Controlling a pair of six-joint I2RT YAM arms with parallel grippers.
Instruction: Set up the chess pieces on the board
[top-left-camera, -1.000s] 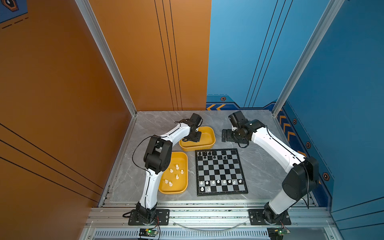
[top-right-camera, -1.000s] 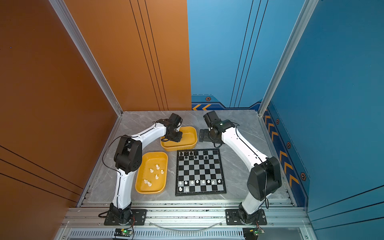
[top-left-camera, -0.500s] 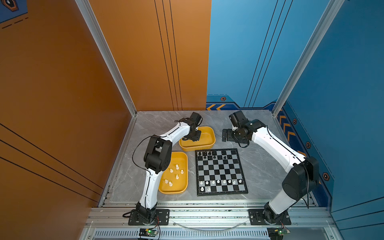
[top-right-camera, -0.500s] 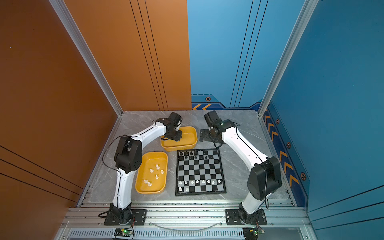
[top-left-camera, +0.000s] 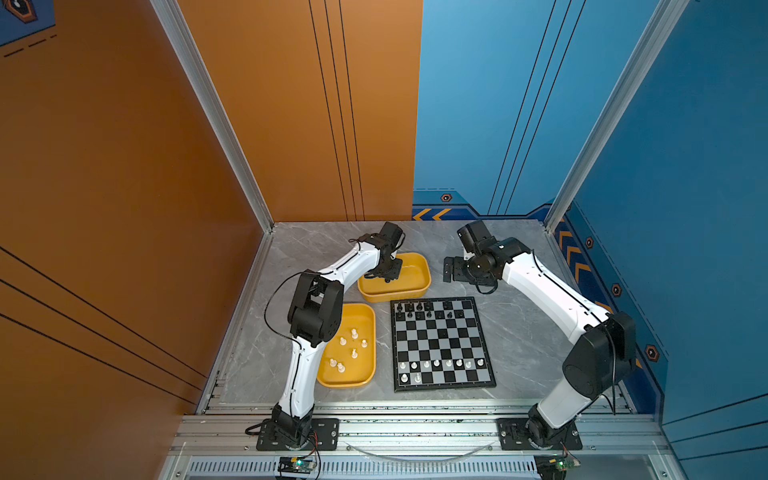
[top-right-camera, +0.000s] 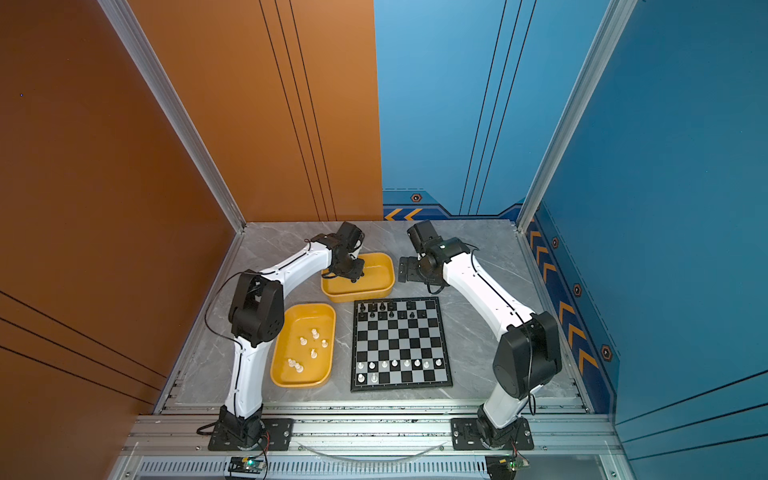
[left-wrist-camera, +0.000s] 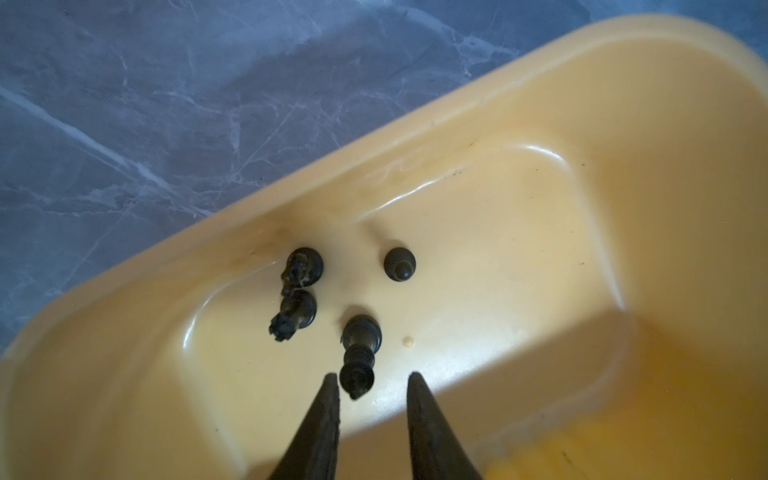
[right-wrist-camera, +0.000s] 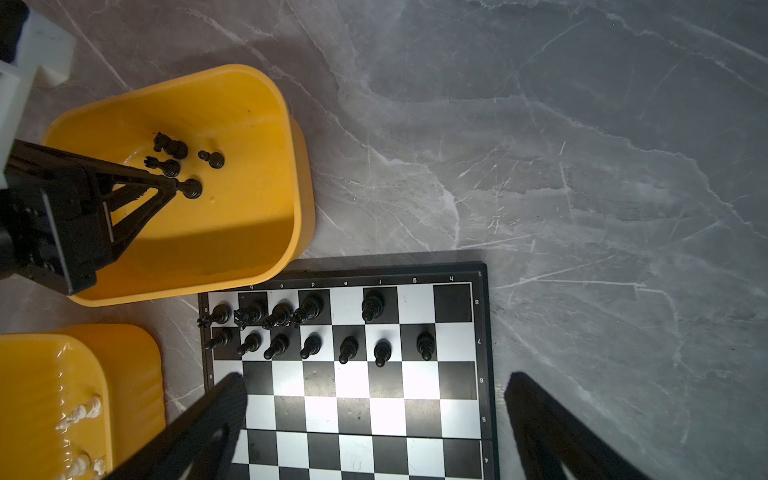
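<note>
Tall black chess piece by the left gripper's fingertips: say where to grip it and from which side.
Take the tall black plastic chess piece by its ribbed neck, probably from above: it stands upright on a round base in the yellow plastic tray, with the open left gripper astride its top.

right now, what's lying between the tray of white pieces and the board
Nothing: only a narrow strip of bare grey tabletop separates the tray of white pieces from the board. Both top views show that gap clear.
</note>
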